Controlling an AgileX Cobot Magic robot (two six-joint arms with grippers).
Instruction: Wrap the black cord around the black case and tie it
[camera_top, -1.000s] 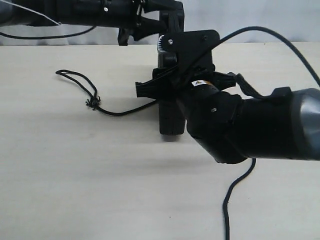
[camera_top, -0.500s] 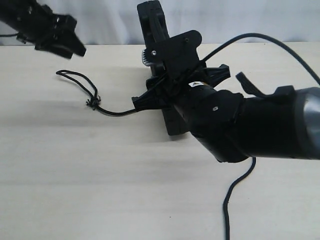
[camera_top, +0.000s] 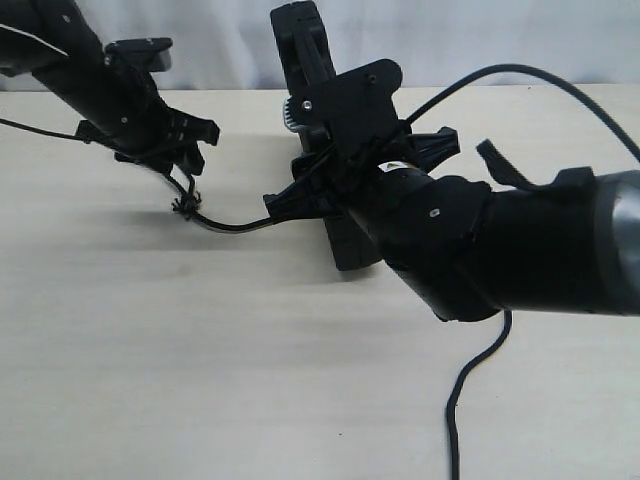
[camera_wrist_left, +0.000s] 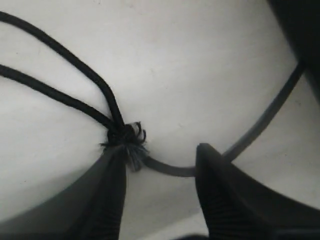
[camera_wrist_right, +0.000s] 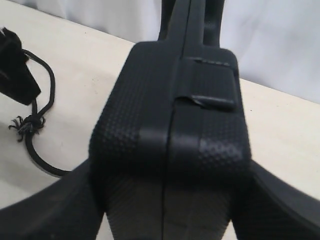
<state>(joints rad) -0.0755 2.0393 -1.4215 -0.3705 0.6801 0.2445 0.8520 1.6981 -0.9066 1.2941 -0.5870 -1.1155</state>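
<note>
The black case (camera_top: 306, 55) stands on edge, tilted, on the table, and my right gripper (camera_top: 345, 170) is shut on its sides. Up close, the right wrist view fills with the case (camera_wrist_right: 170, 115), a finger pressed against each side. The black cord (camera_top: 240, 225) runs from the case across the table to its frayed knot (camera_top: 185, 207). My left gripper (camera_top: 183, 165) hovers open just above that knot. In the left wrist view the knot (camera_wrist_left: 127, 137) lies at one fingertip (camera_wrist_left: 112, 165), and the cord (camera_wrist_left: 170, 169) crosses between the open jaws.
The other end of the black cord snakes over the near right of the pale table (camera_top: 200, 350). A cable (camera_top: 520, 72) arcs above the right arm. A white backdrop (camera_top: 480, 30) closes off the far edge.
My left gripper let go of the case top, swung away left, then came down over the cord's knot. The case tilted in the right gripper.
</note>
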